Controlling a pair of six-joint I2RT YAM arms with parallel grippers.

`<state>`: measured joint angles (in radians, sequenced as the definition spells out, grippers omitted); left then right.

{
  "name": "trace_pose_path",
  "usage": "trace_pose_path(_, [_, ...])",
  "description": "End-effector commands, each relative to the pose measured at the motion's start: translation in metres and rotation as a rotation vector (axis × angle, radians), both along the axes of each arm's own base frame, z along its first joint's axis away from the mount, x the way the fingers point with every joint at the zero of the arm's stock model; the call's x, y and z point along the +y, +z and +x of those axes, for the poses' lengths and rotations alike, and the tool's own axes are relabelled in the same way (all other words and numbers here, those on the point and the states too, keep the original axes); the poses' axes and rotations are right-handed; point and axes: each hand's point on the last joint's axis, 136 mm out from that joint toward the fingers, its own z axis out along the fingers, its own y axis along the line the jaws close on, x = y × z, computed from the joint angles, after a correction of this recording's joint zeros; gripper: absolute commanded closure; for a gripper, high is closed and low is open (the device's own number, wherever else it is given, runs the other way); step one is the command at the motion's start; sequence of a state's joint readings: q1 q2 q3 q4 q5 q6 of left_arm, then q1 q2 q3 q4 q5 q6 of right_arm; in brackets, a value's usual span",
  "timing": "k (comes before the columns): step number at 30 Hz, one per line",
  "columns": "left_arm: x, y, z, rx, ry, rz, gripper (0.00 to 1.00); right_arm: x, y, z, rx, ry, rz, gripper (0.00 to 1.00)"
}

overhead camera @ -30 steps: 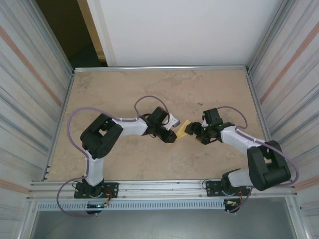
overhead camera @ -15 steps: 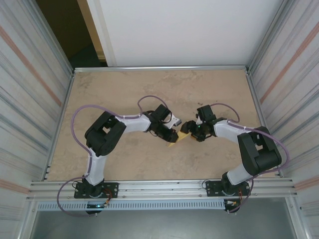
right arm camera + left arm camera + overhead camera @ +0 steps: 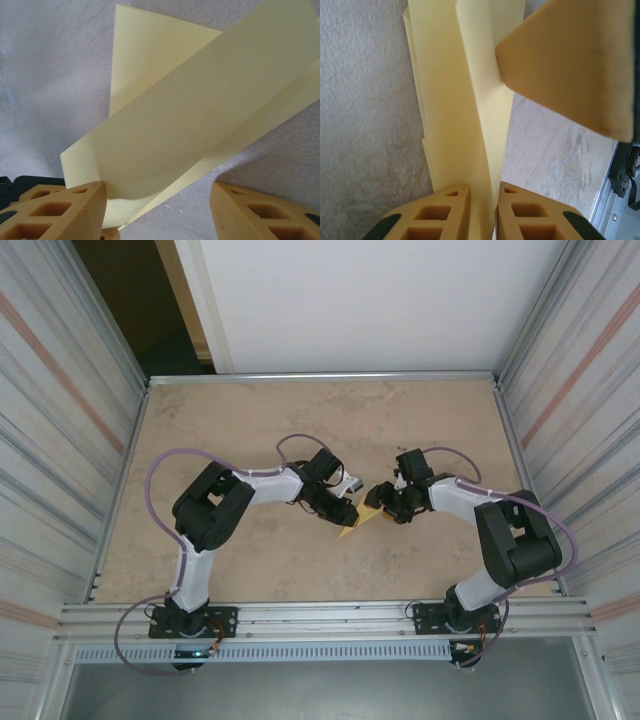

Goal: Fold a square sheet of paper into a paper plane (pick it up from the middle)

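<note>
Under left gripper (image 3: 346,514), paper plane (image 3: 352,529) part-hidden

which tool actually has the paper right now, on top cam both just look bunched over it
Observer: Neither tool has it. The left tool's fingers are only a little open around the folded paper.
Operator: and the right one, only a little open too
Observer: No, the right tool is open, its fingers well apart with a loose flap curling up between them.
Operator: is that flap touching it at all
Observer: Yes, it leans against one finger.
</note>
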<state>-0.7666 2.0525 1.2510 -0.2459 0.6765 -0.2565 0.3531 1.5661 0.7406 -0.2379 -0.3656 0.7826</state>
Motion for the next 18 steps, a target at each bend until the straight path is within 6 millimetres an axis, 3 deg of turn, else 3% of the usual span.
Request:
trace_pose_path(1, [0.010, -0.016, -0.010, 0.090, 0.013, 0.064, 0.79, -0.017, -0.028, -0.005, 0.050, -0.011, -0.128, 0.45])
trace_pose_path(12, [0.002, 0.030, 0.002, -0.004, 0.039, -0.029, 0.69, -0.022, -0.041, -0.010, 0.104, -0.013, -0.200, 0.47])
trace_pose_path(18, [0.011, 0.031, 0.003, -0.051, 0.065, -0.008, 0.67, -0.020, -0.041, -0.008, 0.108, -0.015, -0.198, 0.47])
